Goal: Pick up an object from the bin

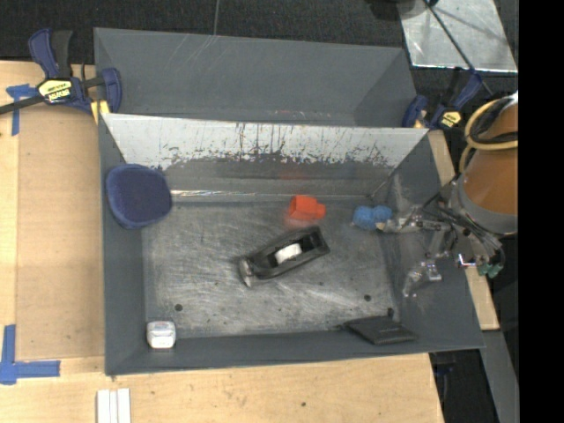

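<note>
Blue lump [372,216] by right wall [412,176], just beside claw [407,254], seemingly spread; orange block leftward.

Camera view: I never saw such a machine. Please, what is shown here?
One camera looks down into a grey metal bin. A robot arm with an orange cover reaches in from the right; its gripper hangs by the right wall, beside a small blue lump. Elsewhere lie an orange block, a black tool with a white label, a dark blue disc, a white cube and a flat black piece. Nothing appears to be held.
</note>
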Action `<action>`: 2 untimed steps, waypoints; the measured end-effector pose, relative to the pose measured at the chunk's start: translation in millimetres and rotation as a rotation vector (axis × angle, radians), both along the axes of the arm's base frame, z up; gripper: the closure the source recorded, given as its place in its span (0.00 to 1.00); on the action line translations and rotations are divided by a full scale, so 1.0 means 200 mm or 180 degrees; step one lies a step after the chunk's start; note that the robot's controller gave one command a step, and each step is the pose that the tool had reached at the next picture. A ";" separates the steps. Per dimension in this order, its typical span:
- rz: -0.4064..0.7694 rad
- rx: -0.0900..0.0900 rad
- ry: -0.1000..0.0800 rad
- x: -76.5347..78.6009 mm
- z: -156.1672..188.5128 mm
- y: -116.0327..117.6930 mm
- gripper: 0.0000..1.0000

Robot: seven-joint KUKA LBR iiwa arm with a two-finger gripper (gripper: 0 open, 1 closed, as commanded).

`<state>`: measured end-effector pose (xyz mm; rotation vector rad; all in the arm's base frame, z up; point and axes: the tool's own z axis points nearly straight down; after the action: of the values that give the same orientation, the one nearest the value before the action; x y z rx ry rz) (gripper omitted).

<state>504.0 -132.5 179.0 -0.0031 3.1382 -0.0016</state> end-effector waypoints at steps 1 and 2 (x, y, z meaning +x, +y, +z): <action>-0.1453 0.0006 0.0011 0.19 -0.52 0.00 0.00; -0.1186 -0.0026 0.0118 0.43 -0.44 0.06 0.00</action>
<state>589.8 -120.8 91.2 0.5848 3.1210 -0.0155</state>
